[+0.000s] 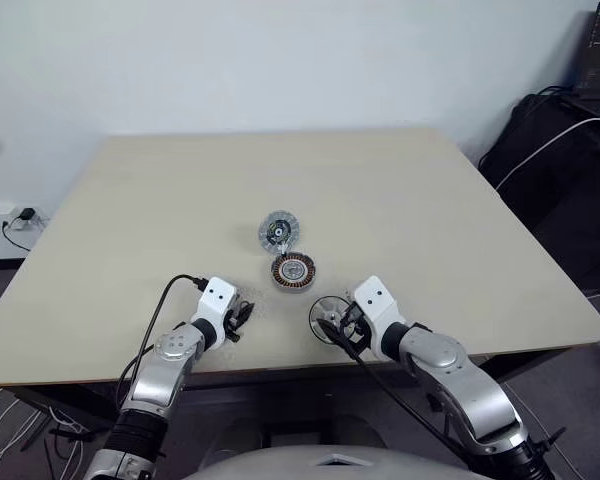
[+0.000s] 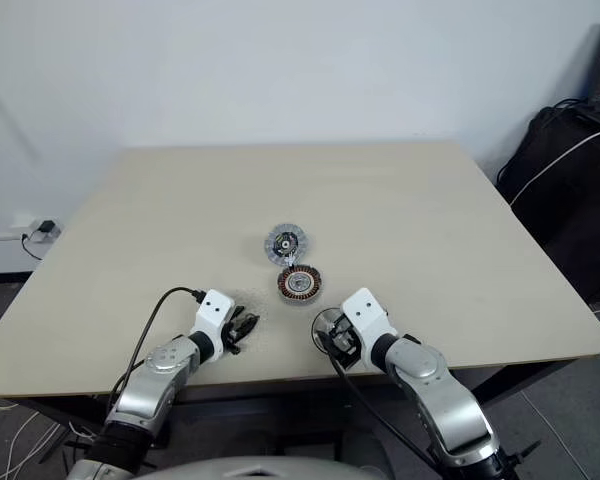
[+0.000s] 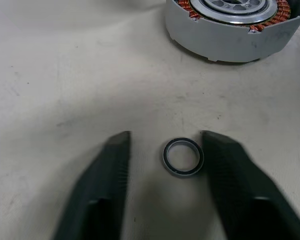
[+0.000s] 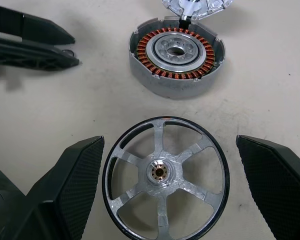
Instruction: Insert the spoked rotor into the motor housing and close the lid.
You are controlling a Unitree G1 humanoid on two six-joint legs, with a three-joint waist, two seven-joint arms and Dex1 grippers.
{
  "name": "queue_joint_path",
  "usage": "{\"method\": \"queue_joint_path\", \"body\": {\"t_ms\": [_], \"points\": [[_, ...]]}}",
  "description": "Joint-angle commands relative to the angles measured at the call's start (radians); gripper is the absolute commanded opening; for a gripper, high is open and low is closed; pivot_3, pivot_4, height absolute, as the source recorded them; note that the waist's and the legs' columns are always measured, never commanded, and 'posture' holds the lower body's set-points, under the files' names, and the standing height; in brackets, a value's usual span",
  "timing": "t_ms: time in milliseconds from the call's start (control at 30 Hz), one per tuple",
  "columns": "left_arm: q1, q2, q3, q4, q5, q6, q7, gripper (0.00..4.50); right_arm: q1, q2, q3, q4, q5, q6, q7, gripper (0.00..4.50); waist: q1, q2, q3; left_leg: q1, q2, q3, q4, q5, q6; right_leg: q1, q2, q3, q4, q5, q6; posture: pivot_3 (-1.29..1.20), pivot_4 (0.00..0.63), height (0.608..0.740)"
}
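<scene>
Two pincers hovered low over the beige tabletop (image 1: 130, 220). On the left, the left pincer (image 3: 165, 150) stood partly open around a small dark ring (image 3: 183, 156), one finger touching it. The copper-wound round metal motor housing (image 1: 293, 271) sat centrally, the silver-grey ribbed lid (image 1: 278, 232) just behind. The right pincer (image 4: 165, 175) gaped wide around the thin silver spoked rotor (image 4: 166, 175), lying flat.

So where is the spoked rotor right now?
The spoked rotor lies flat on the table between the right hand's open fingers, just nearer the robot than the motor housing.
</scene>
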Motion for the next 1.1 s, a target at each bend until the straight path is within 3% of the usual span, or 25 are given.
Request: {"method": "queue_joint_path", "body": {"t_ms": [33, 67, 433, 800, 1100], "points": [[-0.001, 0.013, 0.005, -0.014, 0.015, 0.004, 0.005, 0.87, -0.012, 0.008, -0.017, -0.021, 0.001, -0.026, -0.005, 4.50, 0.000, 0.000, 0.000, 0.000, 0.000, 0.000, 0.000, 0.000, 0.000, 0.000, 0.000, 0.000, 0.000, 0.000, 0.000, 0.00, 0.000, 0.740], [0.001, 0.016, 0.005, -0.023, 0.014, 0.008, 0.003, 0.66, -0.013, 0.009, -0.016, -0.021, 0.000, -0.026, -0.005, 4.50, 0.000, 0.000, 0.000, 0.000, 0.000, 0.000, 0.000, 0.000, 0.000, 0.000, 0.000, 0.000, 0.000, 0.000, 0.000, 0.00, 0.000, 0.740], [-0.079, -0.032, -0.006, -0.180, -0.066, 0.054, -0.057, 0.67, -0.032, 0.016, -0.009, -0.003, -0.003, -0.033, 0.004, 4.50, 0.004, 0.000, 0.000, -0.002, 0.000, 0.000, 0.001, 0.000, 0.000, 0.000, 0.000, -0.001, 0.000, 0.000, 0.000, 0.00, 0.000, 0.740], [-0.327, -0.143, -0.068, 0.119, 0.013, -0.025, -0.007, 0.67, -0.033, 0.019, -0.004, -0.001, -0.007, -0.039, 0.001, 4.50, 0.003, -0.001, 0.000, -0.004, -0.001, 0.000, 0.001, 0.003, -0.004, 0.001, 0.000, 0.000, 0.000, 0.001, -0.001, 0.00, 0.000, 0.740], [-0.432, -0.204, -0.070, 0.365, 0.053, -0.106, 0.018, 0.67, -0.008, 0.021, -0.002, -0.021, -0.014, -0.039, -0.013, 4.50, 0.003, -0.001, 0.000, -0.008, -0.002, -0.001, 0.003, 0.003, -0.004, -0.002, 0.000, -0.001, 0.000, 0.003, -0.004, 0.00, 0.000, 0.740]]}}
